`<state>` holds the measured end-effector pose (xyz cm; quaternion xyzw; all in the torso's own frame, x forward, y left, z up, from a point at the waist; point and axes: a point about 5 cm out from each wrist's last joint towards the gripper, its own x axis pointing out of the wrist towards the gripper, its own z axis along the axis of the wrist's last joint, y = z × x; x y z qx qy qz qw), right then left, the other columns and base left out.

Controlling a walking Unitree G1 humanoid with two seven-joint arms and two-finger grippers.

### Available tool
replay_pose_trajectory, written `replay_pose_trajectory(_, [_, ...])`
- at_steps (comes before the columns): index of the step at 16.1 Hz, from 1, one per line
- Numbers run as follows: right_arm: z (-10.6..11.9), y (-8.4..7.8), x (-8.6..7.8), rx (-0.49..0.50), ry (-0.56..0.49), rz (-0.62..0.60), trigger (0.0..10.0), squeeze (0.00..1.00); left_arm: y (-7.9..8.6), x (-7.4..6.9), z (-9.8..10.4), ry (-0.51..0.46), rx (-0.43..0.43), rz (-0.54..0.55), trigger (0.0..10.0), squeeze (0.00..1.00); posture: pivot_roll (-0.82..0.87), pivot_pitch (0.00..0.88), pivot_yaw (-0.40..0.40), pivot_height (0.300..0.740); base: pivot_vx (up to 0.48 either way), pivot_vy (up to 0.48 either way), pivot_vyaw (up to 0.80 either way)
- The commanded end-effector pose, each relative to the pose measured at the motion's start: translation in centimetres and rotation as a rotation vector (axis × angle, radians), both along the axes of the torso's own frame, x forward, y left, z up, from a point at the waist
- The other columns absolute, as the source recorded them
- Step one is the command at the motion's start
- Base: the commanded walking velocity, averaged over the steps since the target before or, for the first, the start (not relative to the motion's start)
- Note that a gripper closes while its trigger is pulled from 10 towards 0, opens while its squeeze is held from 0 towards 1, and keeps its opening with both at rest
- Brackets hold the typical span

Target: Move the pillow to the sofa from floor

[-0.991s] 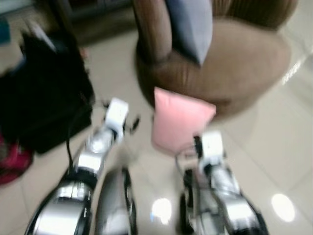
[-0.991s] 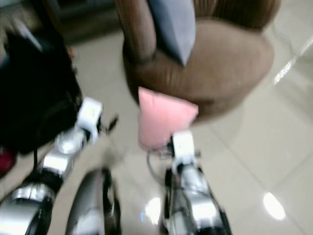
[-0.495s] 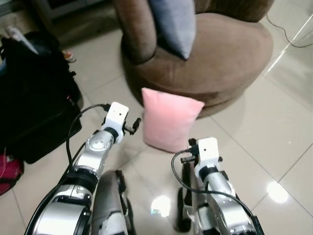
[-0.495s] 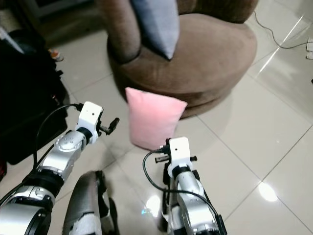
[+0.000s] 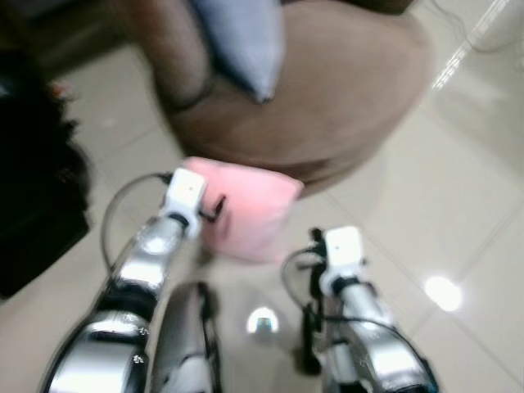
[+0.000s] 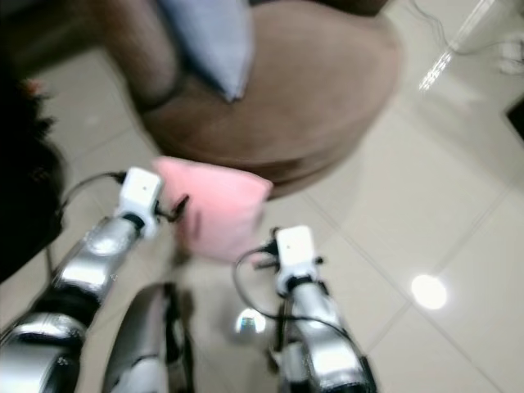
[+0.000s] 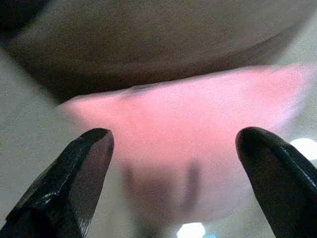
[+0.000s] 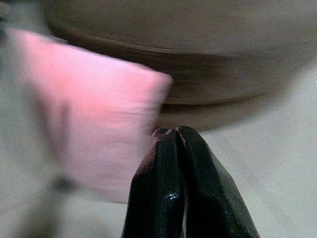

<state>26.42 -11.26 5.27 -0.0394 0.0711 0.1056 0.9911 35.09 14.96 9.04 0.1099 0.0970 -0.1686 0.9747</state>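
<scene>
While the pink pillow [image 5: 246,209] is on the floor [image 5: 458,205], propped against the base of the brown sofa [image 5: 327,90], the task has barely begun: nothing is lifted yet. A grey cushion [image 5: 241,41] already leans on the sofa seat. The left gripper [image 7: 173,163] is stretched toward the pillow with its two black fingers [image 7: 74,178] spread wide apart, the pillow framed between them but seemingly not yet touched. The right gripper [image 8: 181,136] hangs near the pillow's other side with its fingers pressed together, holding nothing. What is left, as I judge it, is everything that matters: closing on the pillow, raising it, and setting it on the seat. The head views are blurred, so exact contact is hard to tell
</scene>
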Motion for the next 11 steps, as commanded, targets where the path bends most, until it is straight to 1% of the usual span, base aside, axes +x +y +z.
replay_pose_trajectory(1, [-0.56, 0.41, -0.61, 0.012, 0.025, 0.004, 10.0, 0.00, 0.84, -0.63, -0.82, 0.022, 0.013, 0.013, 10.0, 0.00, -0.14, 0.283, -0.003, 0.578, 0.000, 0.000, 0.00])
replay_pose_trajectory(4, [-0.55, 0.51, -0.50, 0.003, 0.035, 0.008, 10.0, 0.00, 0.79, -0.65, -0.80, 0.020, 0.017, 0.013, 10.0, 0.00, -0.14, 0.281, -0.004, 0.578, 0.000, 0.000, 0.00])
replay_pose_trajectory(5, [-0.57, 0.46, -0.43, 0.004, 0.039, 0.001, 10.0, 0.00, 0.78, -0.62, -0.78, 0.022, 0.015, 0.016, 10.0, 0.00, -0.14, 0.284, -0.005, 0.568, 0.000, 0.000, 0.00])
replay_pose_trajectory(6, [-0.49, 0.35, -0.31, 0.003, 0.036, 0.002, 10.0, 0.00, 0.80, -0.57, -0.91, 0.043, -0.016, 0.042, 10.0, 0.00, -0.14, 0.289, -0.005, 0.553, 0.000, 0.000, 0.00])
replay_pose_trajectory(7, [-0.47, 0.32, -0.28, 0.002, 0.035, 0.002, 10.0, 0.00, 0.81, -0.56, -0.94, 0.048, -0.020, 0.047, 10.0, 0.00, -0.14, 0.291, -0.006, 0.548, 0.000, 0.000, 0.00])
replay_pose_trajectory(8, [-0.37, 0.15, -0.24, 0.008, 0.028, -0.002, 10.0, 0.00, 0.71, -0.55, -0.91, 0.048, -0.019, 0.040, 10.0, 0.00, -0.14, 0.293, -0.006, 0.533, 0.000, 0.000, 0.00])
replay_pose_trajectory(9, [-0.41, 0.05, -0.28, 0.007, 0.031, -0.003, 10.0, 0.00, 0.73, -0.55, -1.00, 0.057, -0.025, 0.043, 10.0, 0.00, -0.14, 0.293, -0.006, 0.533, 0.000, 0.000, 0.00])
replay_pose_trajectory(11, [-0.42, -0.03, -0.29, 0.007, 0.033, -0.002, 10.0, 0.00, 1.28, -0.24, -0.88, 0.058, -0.006, 0.061, 10.0, 0.00, -0.14, 0.292, -0.008, 0.533, 0.000, 0.000, 0.00])
